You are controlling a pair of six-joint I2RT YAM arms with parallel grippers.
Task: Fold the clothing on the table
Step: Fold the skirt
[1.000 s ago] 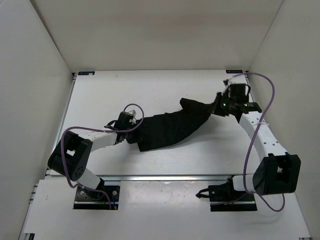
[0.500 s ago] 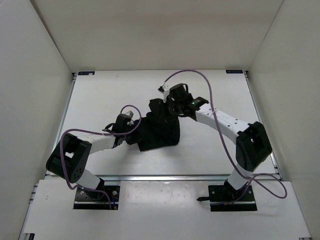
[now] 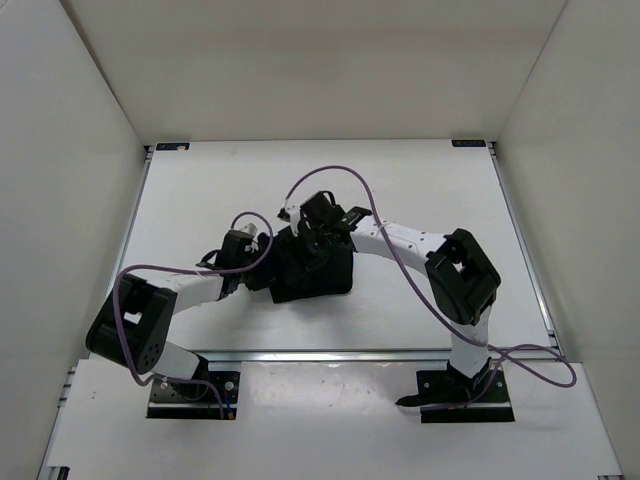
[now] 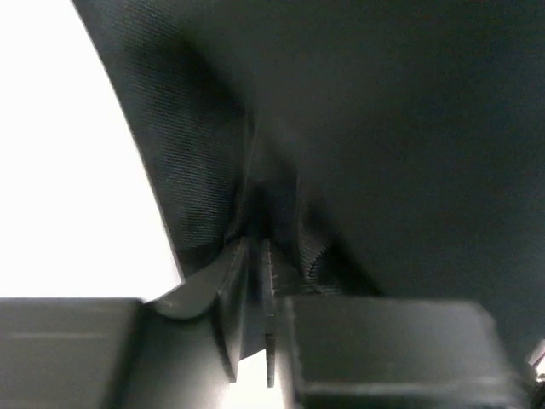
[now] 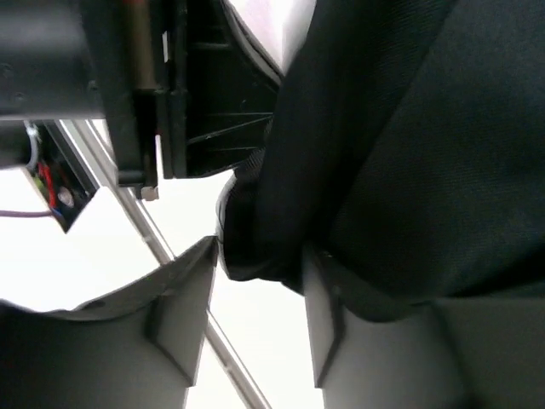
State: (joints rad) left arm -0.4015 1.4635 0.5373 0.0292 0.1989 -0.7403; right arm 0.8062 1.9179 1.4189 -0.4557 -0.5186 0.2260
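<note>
The clothing (image 3: 322, 275) lies bunched into a compact black block in the middle of the table (image 3: 200, 190). My left gripper (image 3: 257, 272) is at the block's left edge. In the left wrist view its jaws (image 4: 257, 243) stand almost together, only a thin slit between them, with a fold of the dark fabric (image 4: 383, 153) pinched at the tips. My right gripper (image 3: 318, 232) hangs over the block's top left. In the right wrist view it (image 5: 260, 251) stands open, and a rounded edge of the clothing (image 5: 383, 145) hangs between the jaws against the right finger (image 5: 319, 315).
Purple cables (image 3: 320, 175) loop over both arms. White walls enclose the table on three sides, and a metal rail (image 3: 350, 352) runs along its near edge. The left arm's black wrist (image 5: 196, 94) shows close by in the right wrist view.
The right arm swept left from the far right, carrying the garment's right end over onto the left part, then opened its jaws. The spread strip is now a compact block. The left arm barely moved.
</note>
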